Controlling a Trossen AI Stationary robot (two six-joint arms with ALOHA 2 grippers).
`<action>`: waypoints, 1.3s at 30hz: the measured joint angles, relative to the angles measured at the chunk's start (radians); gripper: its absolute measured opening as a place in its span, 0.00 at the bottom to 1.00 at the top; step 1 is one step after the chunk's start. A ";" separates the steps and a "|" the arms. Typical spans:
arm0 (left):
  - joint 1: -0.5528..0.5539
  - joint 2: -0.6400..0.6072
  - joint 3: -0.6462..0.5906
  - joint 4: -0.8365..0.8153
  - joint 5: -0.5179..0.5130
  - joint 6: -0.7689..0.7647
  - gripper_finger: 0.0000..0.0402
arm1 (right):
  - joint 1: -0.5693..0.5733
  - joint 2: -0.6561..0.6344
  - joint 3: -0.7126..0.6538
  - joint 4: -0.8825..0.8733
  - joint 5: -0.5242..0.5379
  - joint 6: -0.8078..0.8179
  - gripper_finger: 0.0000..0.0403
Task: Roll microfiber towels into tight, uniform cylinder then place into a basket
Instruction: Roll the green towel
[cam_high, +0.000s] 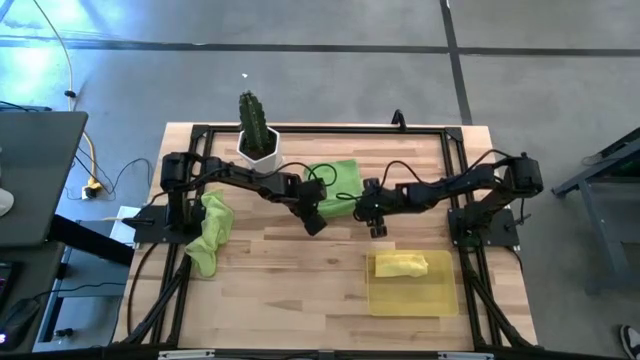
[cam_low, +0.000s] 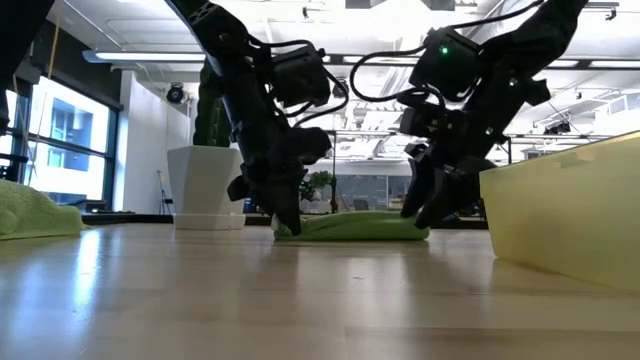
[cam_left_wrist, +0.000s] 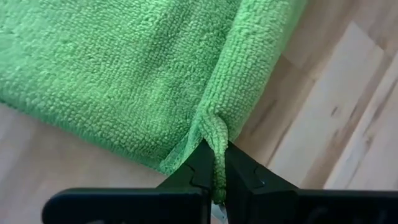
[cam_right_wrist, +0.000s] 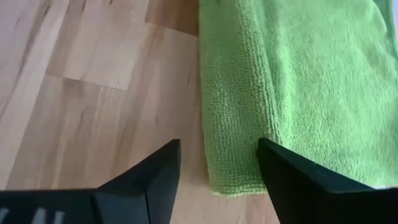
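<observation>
While the left gripper (cam_left_wrist: 219, 180) pinches the edge of the green towel (cam_high: 335, 180) lying mid-table, the right gripper (cam_right_wrist: 217, 168) stands open over its edge; an uneven lift could skew the roll.

No readable text, label, brand, number or sign in any view.
</observation>
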 joint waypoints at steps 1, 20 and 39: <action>-0.003 0.000 0.000 0.001 0.004 0.000 0.02 | -0.004 0.000 0.000 0.000 -0.001 0.001 0.51; -0.011 0.000 0.000 0.003 0.009 -0.004 0.02 | -0.039 0.051 0.000 0.030 -0.048 0.043 0.42; -0.044 -0.031 0.071 -0.103 -0.085 0.165 0.14 | -0.038 0.090 0.003 0.022 -0.055 0.090 0.21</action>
